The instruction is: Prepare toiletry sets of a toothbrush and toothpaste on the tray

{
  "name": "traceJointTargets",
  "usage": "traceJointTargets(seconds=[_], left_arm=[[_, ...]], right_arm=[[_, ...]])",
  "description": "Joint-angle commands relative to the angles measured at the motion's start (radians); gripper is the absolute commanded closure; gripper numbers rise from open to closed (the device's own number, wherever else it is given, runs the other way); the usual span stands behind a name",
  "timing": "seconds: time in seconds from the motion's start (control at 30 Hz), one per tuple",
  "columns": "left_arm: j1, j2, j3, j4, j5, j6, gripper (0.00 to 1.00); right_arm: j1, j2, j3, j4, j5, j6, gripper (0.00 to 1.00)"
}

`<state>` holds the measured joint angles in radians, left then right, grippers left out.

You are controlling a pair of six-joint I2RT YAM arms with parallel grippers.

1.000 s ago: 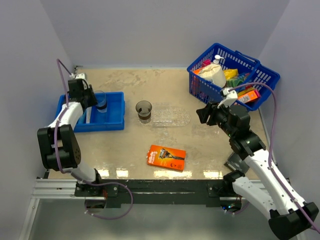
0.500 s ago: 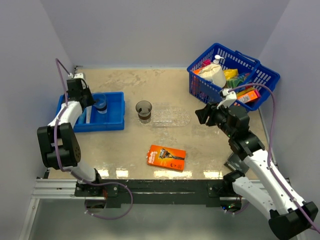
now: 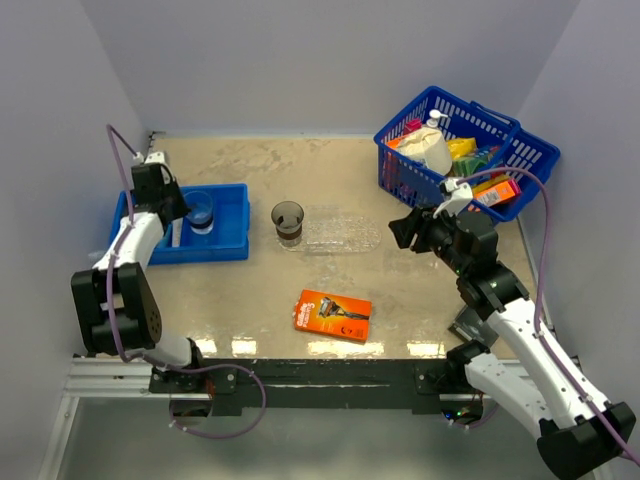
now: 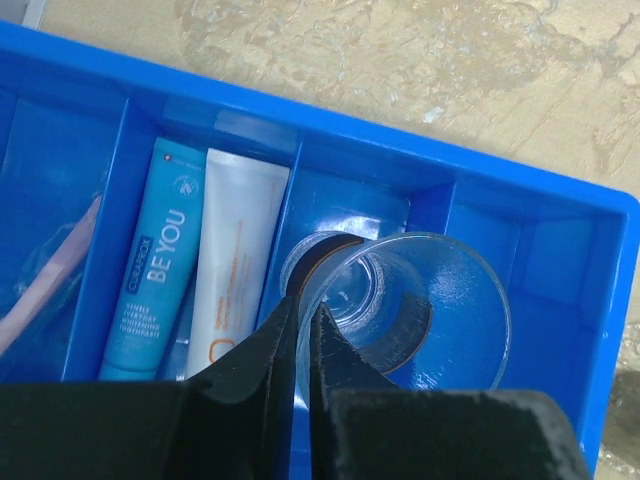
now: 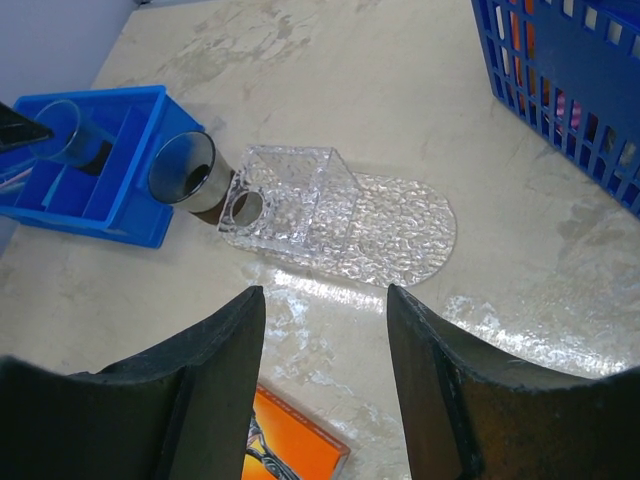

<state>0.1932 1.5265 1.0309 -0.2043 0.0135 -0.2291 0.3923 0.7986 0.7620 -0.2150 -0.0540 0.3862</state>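
Two changes stand against the earlier frames. First, the left end effector has drawn its fingers together and is now clenched on the near rim of a clear cup, one finger inside the wall and one outside. Second, the right arm has edged slightly toward the middle of the table. The other items hold their earlier positions.

The gripped cup sits in a compartment of the blue bin at the left side of the table. In the next compartment to its left lie two toothpaste tubes side by side and touching: a blue tube and a white tube. Further left is a pale pink slender item, too blurred to identify.

The tray lies flat at mid-table, well apart from the bin. A brownish cup stands upright against its left end.

The right end effector hovers released, jaws wide, above bare table near the tray's right side. An orange razor pack lies flat on the table toward the arms' side of the tray. A blue wire basket holding assorted goods occupies the far right corner. The divider between the tubes and the cup stands close against the left fingers.
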Motion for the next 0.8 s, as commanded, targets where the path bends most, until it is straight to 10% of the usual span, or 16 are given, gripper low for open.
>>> traceJointTargets(seconds=[0.0,0.5,0.77], left_arm=[[0.000,-0.138,-0.018,0.091,-0.010,-0.041,1.00],[0.000,-0.341,-0.109,0.146,0.009,-0.076,1.00],[-0.037,-0.385,-0.112,0.152,0.045,-0.087,1.00]], right_arm=[[-0.001,0.010,0.026,0.037,-0.023,0.029,0.44],[0.005,0.063,0.118,0.043,-0.075,0.100,0.48],[0.209,0.241,0.267,0.042,0.084,0.108,0.47]])
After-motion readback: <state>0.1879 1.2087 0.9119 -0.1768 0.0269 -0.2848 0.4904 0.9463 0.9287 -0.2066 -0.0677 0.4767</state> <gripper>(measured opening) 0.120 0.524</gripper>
